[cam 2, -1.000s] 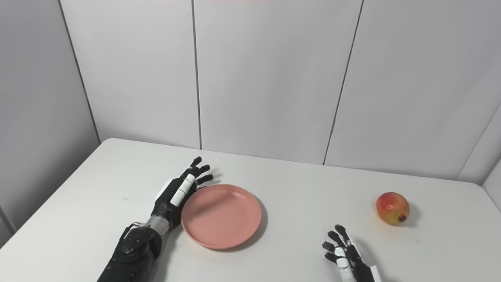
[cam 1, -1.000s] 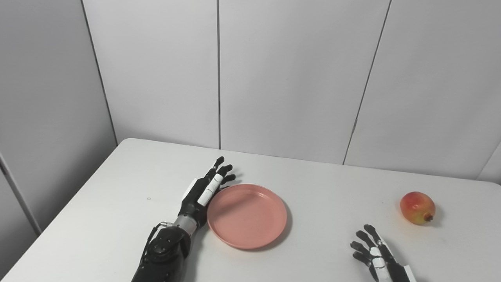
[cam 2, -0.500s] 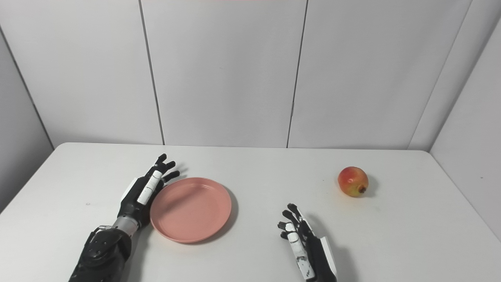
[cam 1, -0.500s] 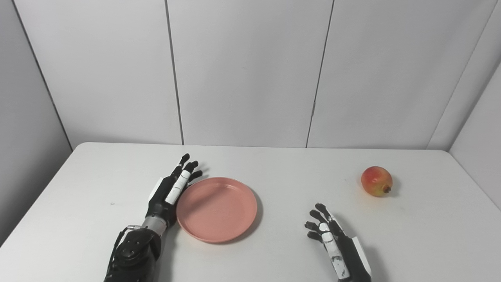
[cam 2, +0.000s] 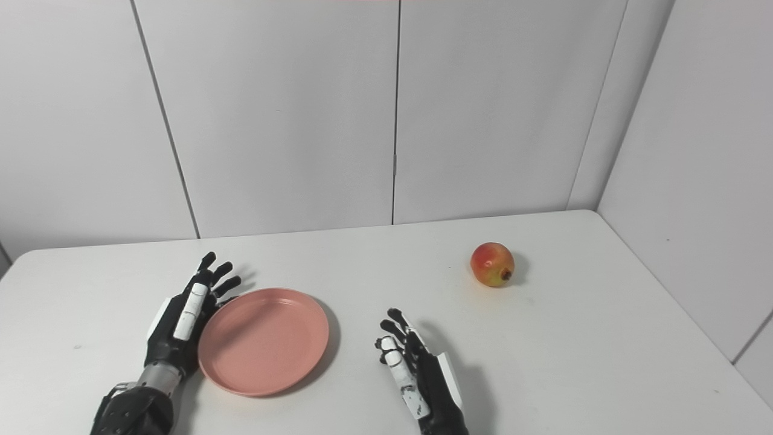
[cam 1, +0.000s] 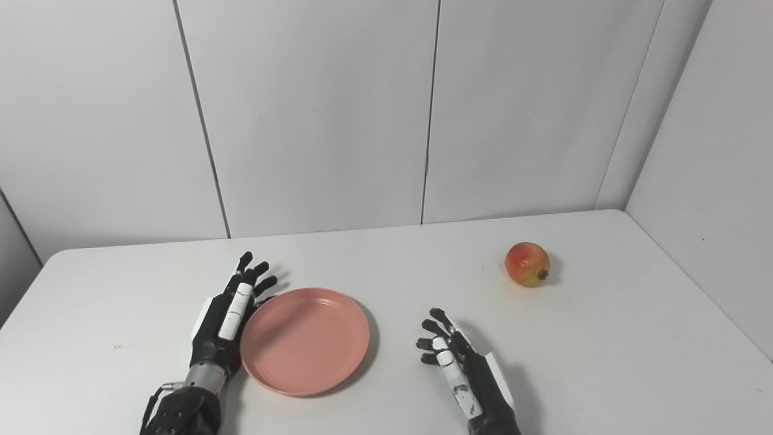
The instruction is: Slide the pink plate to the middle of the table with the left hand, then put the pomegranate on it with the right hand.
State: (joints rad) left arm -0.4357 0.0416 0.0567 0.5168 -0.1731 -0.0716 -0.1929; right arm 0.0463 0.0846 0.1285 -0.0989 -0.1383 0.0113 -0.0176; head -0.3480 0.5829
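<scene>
The pink plate [cam 1: 305,341] lies on the white table [cam 1: 604,362], toward 7 o'clock from the table's middle. The left hand [cam 1: 226,317] rests against the plate's 9 o'clock rim, fingers [cam 1: 258,275] spread and holding nothing. The right hand [cam 1: 462,368] (also empty, fingers apart) sits at the plate's 3 o'clock. The pomegranate [cam 1: 527,264] lies well apart, toward 2 o'clock.

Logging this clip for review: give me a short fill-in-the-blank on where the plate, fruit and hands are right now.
1. The left hand rests against the ___ edge of the plate.
2. The pomegranate lies on the ___, not on the plate.
3. The right hand holds ___; its fingers are spread.
4. The right hand sits between the plate and the ___.

Missing words: left; table; nothing; pomegranate
</scene>
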